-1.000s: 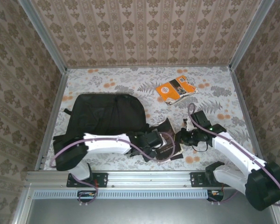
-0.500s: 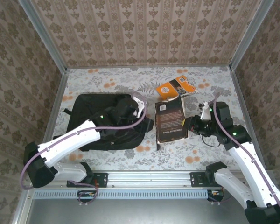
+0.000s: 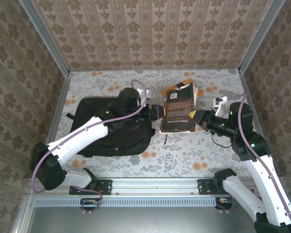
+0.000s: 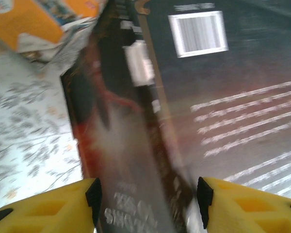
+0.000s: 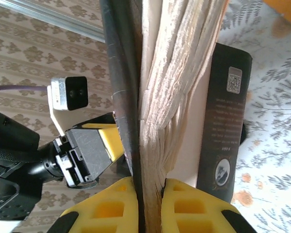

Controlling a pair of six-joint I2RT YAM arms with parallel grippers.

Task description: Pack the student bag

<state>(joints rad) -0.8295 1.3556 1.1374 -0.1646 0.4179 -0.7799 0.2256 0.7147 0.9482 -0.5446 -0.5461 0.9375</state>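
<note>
bag [image 3: 111, 128]: flat on left half of table [image 3: 184, 155], right edge just left of book | book [image 3: 177, 112]: raised at centre, right edge clamped by right gripper [image 5: 144, 187] | left gripper [image 4: 148, 194]: jaws spread, straddling book's left edge | orange book [image 4: 34, 22]: just beyond | bare table near book

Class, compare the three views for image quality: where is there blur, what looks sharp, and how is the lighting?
Left wrist: motion blur smears the dark book cover text and the orange book behind it, while the yellow fingers look sharper. Right wrist: crisp page edges, pinched between the right fingers. Top external: even, soft light and no glare; the black backpack shows little detail.
</note>
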